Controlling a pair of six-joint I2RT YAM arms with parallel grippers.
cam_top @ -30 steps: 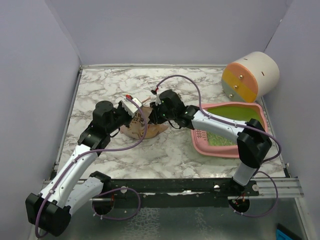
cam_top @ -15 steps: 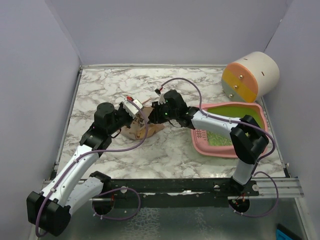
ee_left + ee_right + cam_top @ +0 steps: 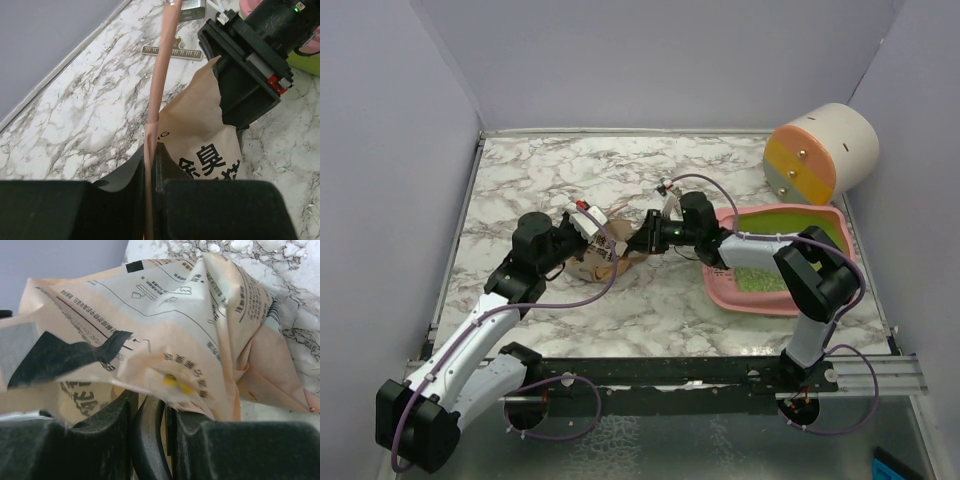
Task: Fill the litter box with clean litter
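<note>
Both arms reach in toward the middle of the marble worktop (image 3: 550,170), where a tan paper bag (image 3: 620,262) with black printed characters lies slumped and crumpled. The left claw (image 3: 600,240) comes at it from the left. In its own wrist view the left claw (image 3: 150,170) is closed tight on a thin edge of the bag (image 3: 200,135), the paper running up edge-on between the two dark fingers (image 3: 125,172).

The right claw (image 3: 638,240) comes in from the other side, its arm stretched low across from the right. From its wrist camera the right claw (image 3: 155,420) is pinched shut on the black handle of a scoop reaching into the same bag (image 3: 165,330), whose printed panel bulges above the fingers (image 3: 112,415). So the left claw grips the bag and the right claw the scoop, each facing the other, with the creased paper between them. Seen from the left wrist, the black body of the right claw (image 3: 250,65) sits just behind the bag's torn top edge.

The litter box (image 3: 752,300) sits on the right side of the worktop, a shallow pink tray with a lime-green inside, partly covered by the right arm. Some pale-green clean litter (image 3: 765,280) lies in its near part. Beyond it, in the far right corner, a cream, orange and yellow cylinder (image 3: 825,150) lies on its side. A small tan strip (image 3: 172,51) with comb-like markings lies flat on the marble beyond the bag.
</note>
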